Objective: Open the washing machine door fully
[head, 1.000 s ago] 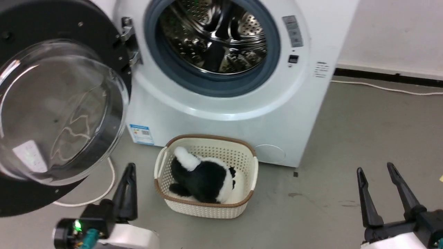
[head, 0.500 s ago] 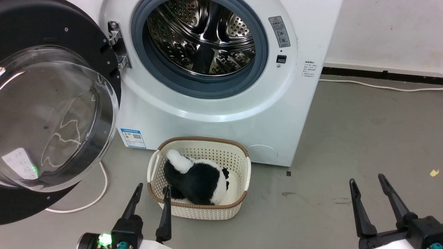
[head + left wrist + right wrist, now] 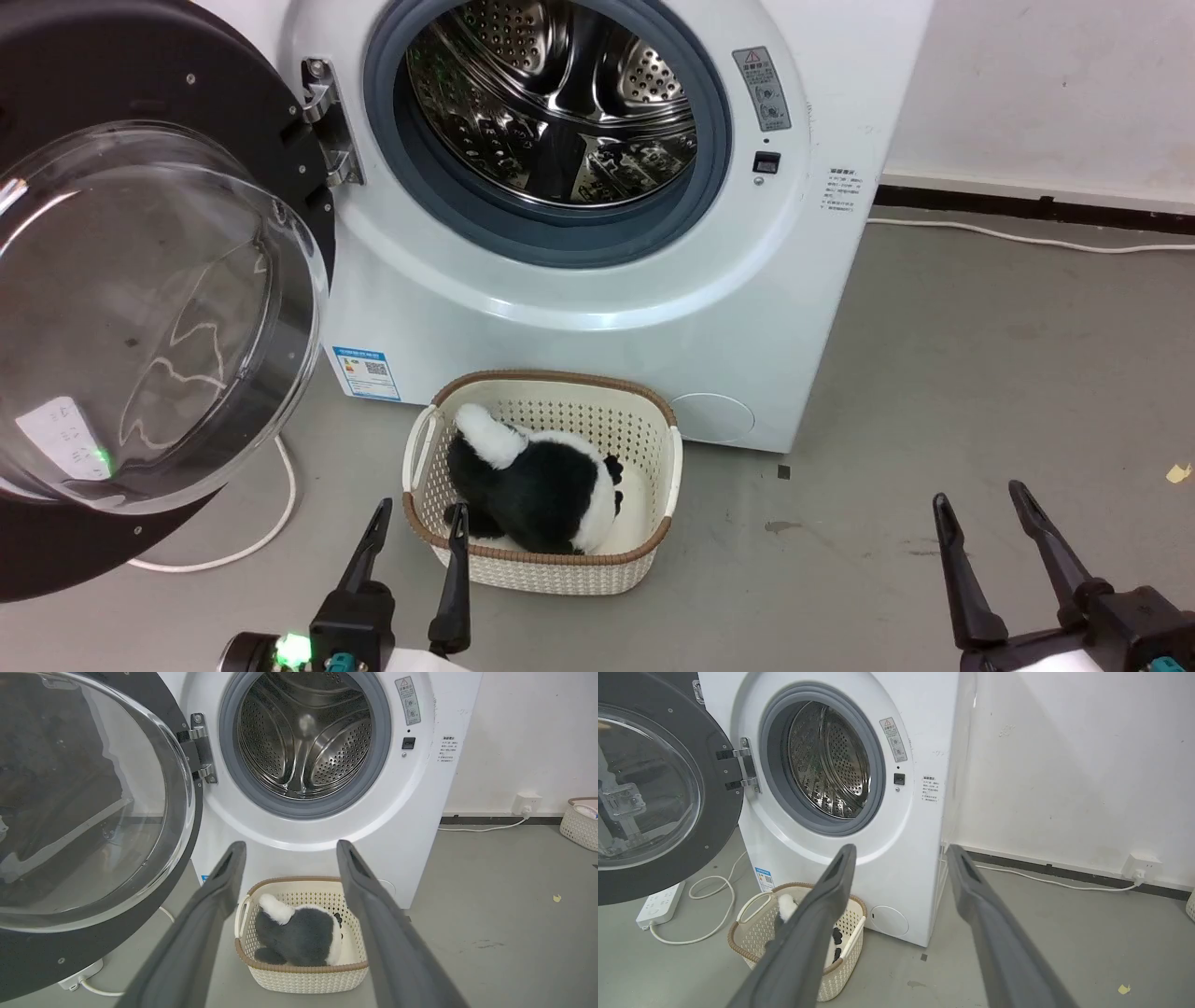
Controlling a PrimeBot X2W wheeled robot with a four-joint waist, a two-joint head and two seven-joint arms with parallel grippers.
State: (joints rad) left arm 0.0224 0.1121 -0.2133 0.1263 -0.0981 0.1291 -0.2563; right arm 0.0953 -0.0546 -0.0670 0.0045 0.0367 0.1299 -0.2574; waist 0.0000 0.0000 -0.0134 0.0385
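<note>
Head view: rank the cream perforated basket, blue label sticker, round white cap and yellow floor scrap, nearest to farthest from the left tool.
1. Cream perforated basket, just right of the left tool.
2. Blue label sticker, ahead on the front of the white washing machine.
3. Round white cap, low on that front, farther right.
4. Yellow floor scrap, far right.

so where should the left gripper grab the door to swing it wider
Take the washing machine door by its black rim, low on the side away from the hinge, for leverage. Bring the open left gripper in from the rim's outer edge so its fingers straddle the flat ring. The bulging glass bowl looks too smooth and wide to pinch.
</note>
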